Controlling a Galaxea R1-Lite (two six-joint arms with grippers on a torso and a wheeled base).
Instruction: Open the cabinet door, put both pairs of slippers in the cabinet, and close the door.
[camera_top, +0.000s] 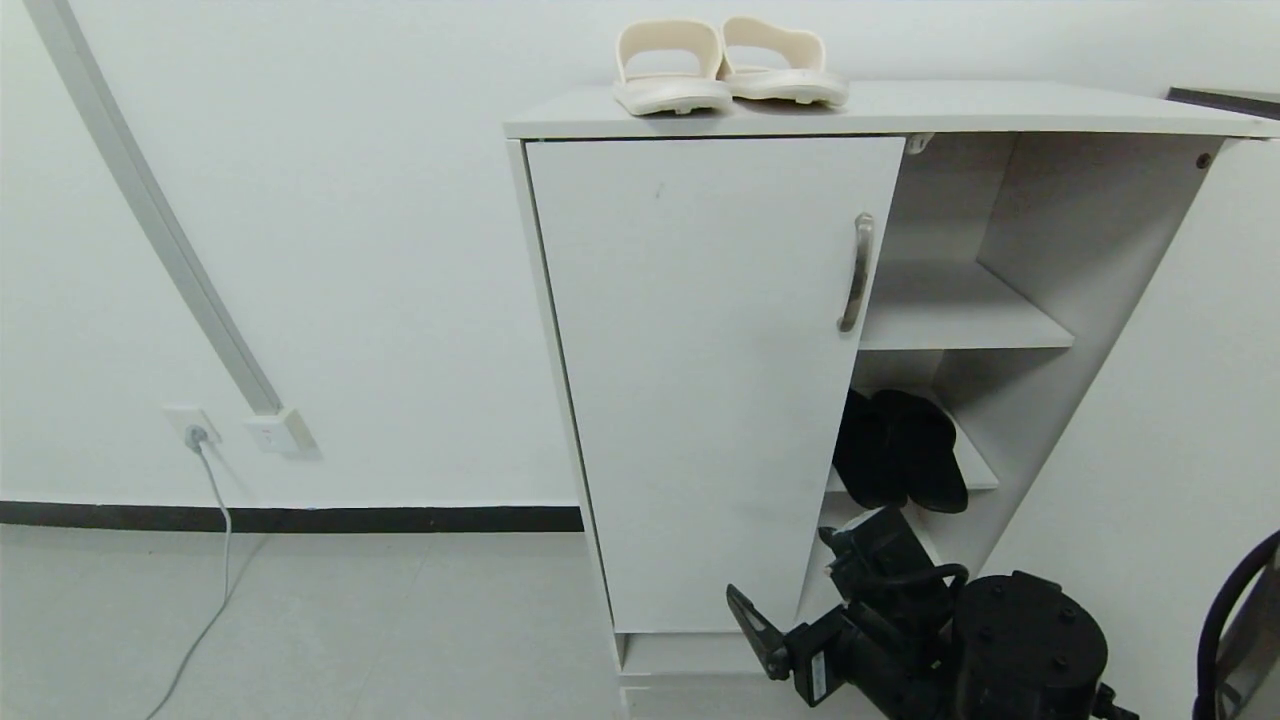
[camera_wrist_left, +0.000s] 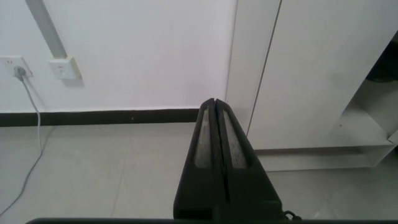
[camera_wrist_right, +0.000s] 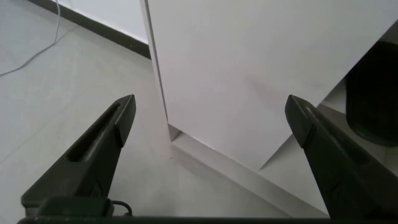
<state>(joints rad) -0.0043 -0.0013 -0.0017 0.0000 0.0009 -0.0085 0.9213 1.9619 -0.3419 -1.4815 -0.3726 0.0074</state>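
One pair, the cream slippers (camera_top: 730, 68), sits on the cabinet top (camera_top: 1000, 105), right at its front edge and toward the left corner. The black slippers (camera_top: 900, 450) already lie on the lower shelf (camera_top: 975, 468), close to its front edge. The right door (camera_top: 1170, 420) stands wide open. The left door (camera_top: 700, 380) is shut, its handle (camera_top: 856, 272) beside the opening.

The right gripper (camera_wrist_right: 210, 102) hangs low before the left door's bottom edge, fingers spread wide and empty. The left gripper (camera_wrist_left: 214, 106) is low near the cabinet's left side, fingers pressed together on nothing.

The main risk is probably the climb. Both arms are well below the cream pair, and a clumsy approach could nudge the slippers off the front edge. Pinching only one strap may leave the other slipper behind. Rising close to the cabinet could also catch the handle. If the black pair overhangs its shelf, the right door may not close.
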